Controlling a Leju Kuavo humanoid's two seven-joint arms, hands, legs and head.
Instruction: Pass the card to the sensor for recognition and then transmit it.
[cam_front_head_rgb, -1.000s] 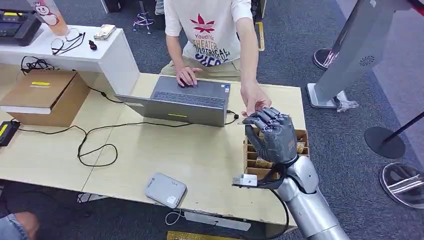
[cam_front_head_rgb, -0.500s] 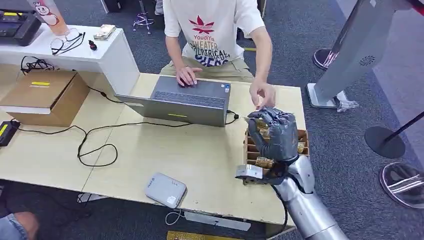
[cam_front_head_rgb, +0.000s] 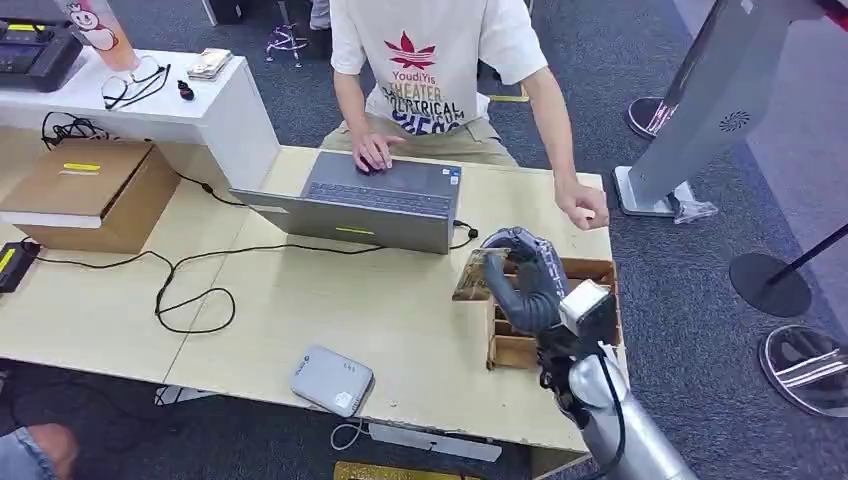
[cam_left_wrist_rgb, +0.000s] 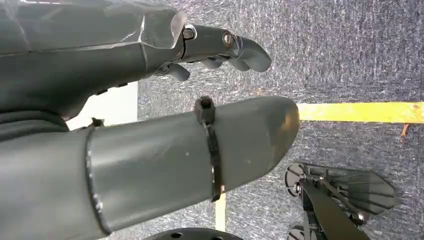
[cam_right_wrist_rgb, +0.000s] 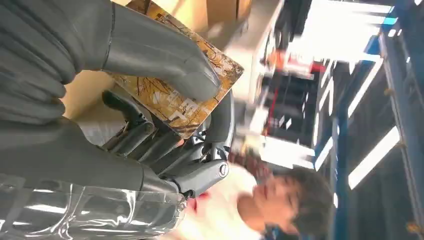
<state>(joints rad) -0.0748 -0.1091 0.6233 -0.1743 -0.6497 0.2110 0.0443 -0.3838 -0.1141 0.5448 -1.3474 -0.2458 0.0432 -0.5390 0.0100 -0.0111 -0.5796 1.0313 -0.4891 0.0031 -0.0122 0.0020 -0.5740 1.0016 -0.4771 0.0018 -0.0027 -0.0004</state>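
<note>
My right hand (cam_front_head_rgb: 527, 281) hovers over the table's right side, just above a wooden card box (cam_front_head_rgb: 598, 272). It pinches a brown patterned card (cam_front_head_rgb: 474, 273) that sticks out to the left, toward the laptop. The right wrist view shows the thumb (cam_right_wrist_rgb: 165, 62) pressing the card (cam_right_wrist_rgb: 197, 105) against the dark fingers (cam_right_wrist_rgb: 150, 137). A grey flat sensor (cam_front_head_rgb: 331, 380) with a white cable lies near the table's front edge, left of the hand. My left hand (cam_left_wrist_rgb: 200, 100) hangs over grey carpet with its fingers apart and holds nothing.
A person in a white shirt sits behind the table, one hand on a grey laptop (cam_front_head_rgb: 365, 203), the other hand (cam_front_head_rgb: 584, 206) at the far right edge. A black cable (cam_front_head_rgb: 190, 295) loops across the tabletop. A cardboard box (cam_front_head_rgb: 90, 190) sits at left.
The person's hand drew back from my right hand toward the table's far right edge. My right hand turned its wrist and shifted slightly left, and the card now shows in its fingers.
</note>
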